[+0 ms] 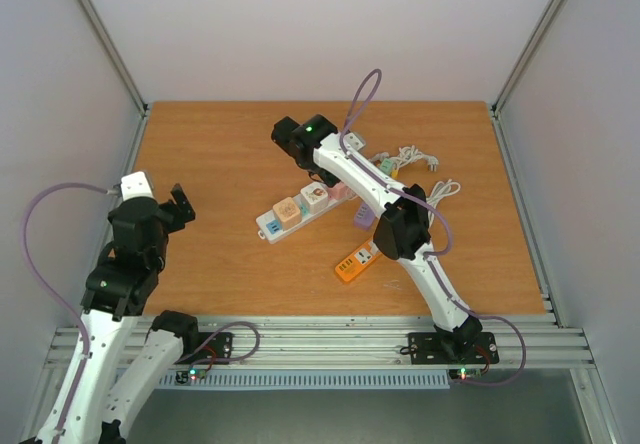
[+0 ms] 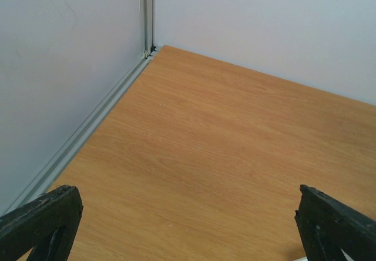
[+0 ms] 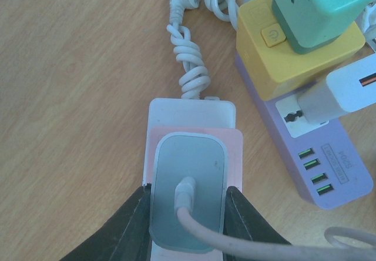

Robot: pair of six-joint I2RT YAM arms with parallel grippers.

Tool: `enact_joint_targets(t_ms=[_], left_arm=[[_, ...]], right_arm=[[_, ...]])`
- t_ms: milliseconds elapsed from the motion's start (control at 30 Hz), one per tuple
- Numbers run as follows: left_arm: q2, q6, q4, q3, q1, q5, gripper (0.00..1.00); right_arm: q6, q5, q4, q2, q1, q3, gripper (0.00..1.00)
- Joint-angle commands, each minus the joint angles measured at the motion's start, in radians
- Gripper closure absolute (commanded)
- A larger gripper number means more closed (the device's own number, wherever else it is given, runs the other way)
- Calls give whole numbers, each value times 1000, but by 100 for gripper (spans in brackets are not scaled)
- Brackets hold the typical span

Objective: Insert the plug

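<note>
In the right wrist view, my right gripper (image 3: 188,214) is shut on a grey-faced plug (image 3: 188,184) with a white cable coming out of its back. The plug is pressed over the pink end section (image 3: 194,136) of the white power strip (image 3: 191,109). How deep the pins sit is hidden. In the top view, the right gripper (image 1: 320,171) is at the far end of that strip (image 1: 297,211), which carries several colourful adapters. My left gripper (image 1: 180,207) is open and empty at the table's left side, its fingers (image 2: 41,223) wide apart over bare wood.
A purple power strip (image 3: 320,155) lies just to the right, with a yellow adapter (image 3: 294,55), a green charger (image 3: 320,8) and a white charger (image 3: 346,90) on it. A coiled white cord (image 3: 188,55) lies beyond. An orange strip (image 1: 357,261) lies nearer the front.
</note>
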Motion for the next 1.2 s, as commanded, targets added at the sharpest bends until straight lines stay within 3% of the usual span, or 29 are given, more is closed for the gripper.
enact_joint_targets(t_ms=[0,500,767,1167], left_arm=[[8,5,50,-5,6,-14,1],[11,5,47,-8,6,-29,1],[13,6,47,-7,6,-33,1],[21,7,45,-8,6,-39,1]], right_arm=[[51,13,-52,28,8,28,98],[98,-102,-62,92,3,11,98],[86,-260,3,91,-54,-80,99],[67,-259,30,74,-63,-115,99]])
